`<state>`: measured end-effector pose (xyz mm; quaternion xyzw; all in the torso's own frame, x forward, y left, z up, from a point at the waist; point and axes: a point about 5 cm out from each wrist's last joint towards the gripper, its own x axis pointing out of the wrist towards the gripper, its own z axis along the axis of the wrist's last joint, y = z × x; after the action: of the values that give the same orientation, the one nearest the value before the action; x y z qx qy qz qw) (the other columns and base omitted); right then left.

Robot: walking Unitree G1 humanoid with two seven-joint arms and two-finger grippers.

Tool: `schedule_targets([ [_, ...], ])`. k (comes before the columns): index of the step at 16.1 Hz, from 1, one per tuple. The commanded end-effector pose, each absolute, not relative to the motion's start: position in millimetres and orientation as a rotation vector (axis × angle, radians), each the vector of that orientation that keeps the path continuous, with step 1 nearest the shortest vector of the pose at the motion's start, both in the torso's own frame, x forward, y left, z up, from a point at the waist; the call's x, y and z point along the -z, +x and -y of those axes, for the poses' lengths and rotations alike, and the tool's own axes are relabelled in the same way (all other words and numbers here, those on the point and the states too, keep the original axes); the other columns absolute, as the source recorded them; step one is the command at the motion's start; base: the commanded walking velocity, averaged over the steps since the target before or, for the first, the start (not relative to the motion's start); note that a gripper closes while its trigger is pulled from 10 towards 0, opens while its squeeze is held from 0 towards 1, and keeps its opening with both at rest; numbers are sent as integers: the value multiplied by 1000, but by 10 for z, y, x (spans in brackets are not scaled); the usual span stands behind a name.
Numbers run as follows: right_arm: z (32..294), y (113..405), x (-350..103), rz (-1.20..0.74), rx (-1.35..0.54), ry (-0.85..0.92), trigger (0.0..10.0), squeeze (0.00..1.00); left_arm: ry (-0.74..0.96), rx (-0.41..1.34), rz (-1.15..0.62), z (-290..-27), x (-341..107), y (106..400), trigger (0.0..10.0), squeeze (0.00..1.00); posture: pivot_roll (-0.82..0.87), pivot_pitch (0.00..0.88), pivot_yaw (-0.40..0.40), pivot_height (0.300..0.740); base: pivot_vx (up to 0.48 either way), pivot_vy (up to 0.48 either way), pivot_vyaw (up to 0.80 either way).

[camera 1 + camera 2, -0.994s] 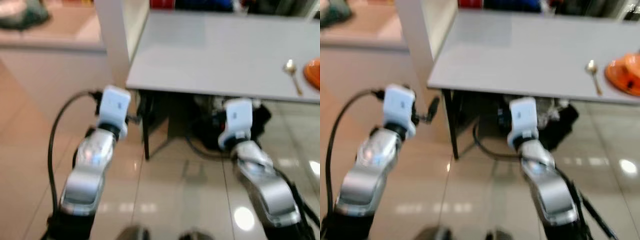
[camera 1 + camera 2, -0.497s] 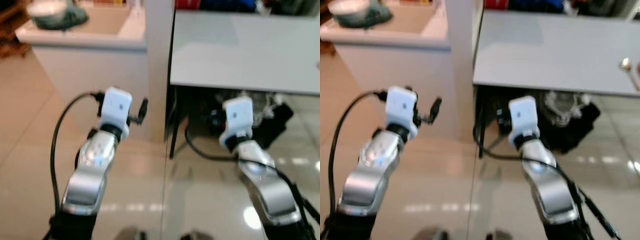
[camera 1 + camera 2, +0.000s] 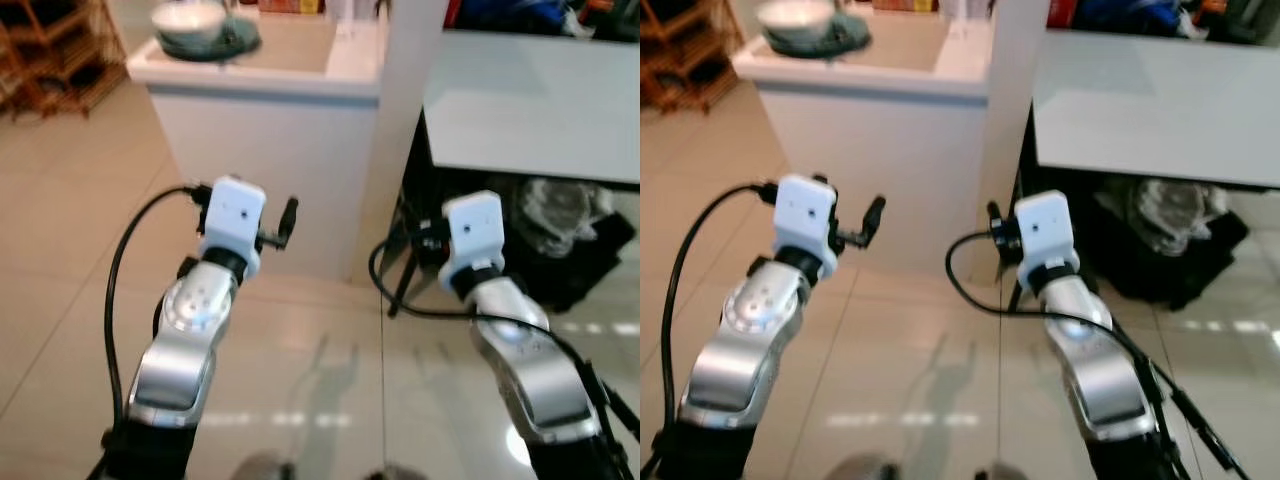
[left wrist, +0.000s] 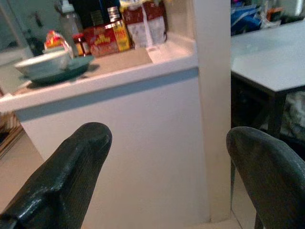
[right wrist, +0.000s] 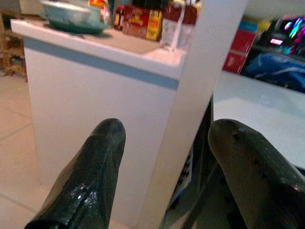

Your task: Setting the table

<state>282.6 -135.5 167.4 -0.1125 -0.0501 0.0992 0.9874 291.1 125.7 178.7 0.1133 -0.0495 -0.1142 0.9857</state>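
Both the left gripper and the right gripper gape wide, empty, short of the white counter; a bowl, seemingly on a plate, sits atop it.

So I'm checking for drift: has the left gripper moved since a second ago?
Yes, though the left gripper sits at the same spot in the head view; the counter and grey table slid right because the camera turned.

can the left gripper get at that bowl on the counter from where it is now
Probably not yet. The left gripper is open and empty, but it sits low before the counter, while the bowl rests up on top.
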Motion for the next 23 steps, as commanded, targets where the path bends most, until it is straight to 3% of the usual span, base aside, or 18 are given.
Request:
schedule_targets([
  [1, 1342, 2832, -1727, 128, -205, -223, 10000, 0, 240, 212, 104, -1295, -1793, 2914, 10000, 0, -2, 45, -6, 740, 0, 480, 0],
  [6, 1355, 2823, -1751, 133, -213, -235, 10000, 0, 208, 217, 111, -1280, -1797, 2914, 10000, 0, -21, 49, -4, 740, 0, 480, 0],
  [11, 1333, 2837, -1761, 133, -195, -189, 10000, 0, 216, 276, 113, -1198, -1815, 2876, 10000, 0, -7, 50, -4, 740, 0, 0, 0],
  [19, 1278, 2814, -1744, 121, -252, -246, 10000, 0, 216, 267, 125, -1227, -1828, 2923, 10000, 0, -17, 47, 2, 740, 432, 0, 0],
  [23, 1296, 2833, -1767, 126, -254, -261, 10000, 0, 212, 270, 130, -1194, -1839, 2925, 10000, 0, -16, 48, 2, 740, 480, 0, 706],
])
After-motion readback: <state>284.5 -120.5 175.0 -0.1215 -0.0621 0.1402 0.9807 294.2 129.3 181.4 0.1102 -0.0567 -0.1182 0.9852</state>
